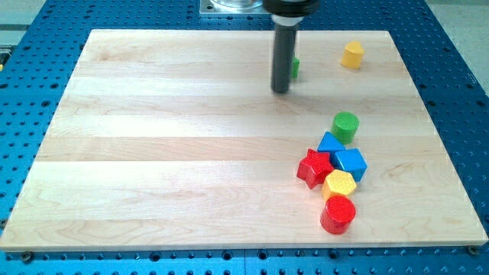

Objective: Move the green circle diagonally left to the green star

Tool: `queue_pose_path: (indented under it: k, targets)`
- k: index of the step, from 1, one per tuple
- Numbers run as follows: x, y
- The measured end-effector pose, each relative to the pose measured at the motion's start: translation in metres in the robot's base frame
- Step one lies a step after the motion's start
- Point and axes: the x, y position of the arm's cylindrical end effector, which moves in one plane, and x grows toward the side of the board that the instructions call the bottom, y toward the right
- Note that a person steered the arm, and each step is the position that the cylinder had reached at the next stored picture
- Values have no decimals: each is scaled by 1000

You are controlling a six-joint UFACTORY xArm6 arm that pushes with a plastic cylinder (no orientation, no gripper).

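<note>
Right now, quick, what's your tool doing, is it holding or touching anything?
No gripper, only a rod: my tip holds nothing.
It rests beside the partly hidden green block, toward the view's top, well apart from the green circle.

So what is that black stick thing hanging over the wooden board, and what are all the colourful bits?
That dark stick is the end of a robot arm. It has no hand, only a rod, and it holds nothing. Its tip slides along the pale wooden board to push toy blocks. There is one picture, looking down at the board. A green block, partly hidden behind the rod, sits just right of the tip. A yellow block is near the view's top right. Lower right are a green round block, two blue blocks, a red star-shaped block, a yellow block and a red round block.
</note>
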Motion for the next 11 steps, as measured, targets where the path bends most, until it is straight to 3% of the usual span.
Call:
queue_pose_path:
  k: [1, 2, 3, 4, 5, 6, 7, 8, 10, 11]
  targets:
    - [-6, 7]
    - [4, -42]
    - [-27, 11]
    - [-33, 23]
    - [12, 42]
    - [65, 113]
    - [120, 122]
    - [94, 53]
    - [134, 39]
    - [113, -23]
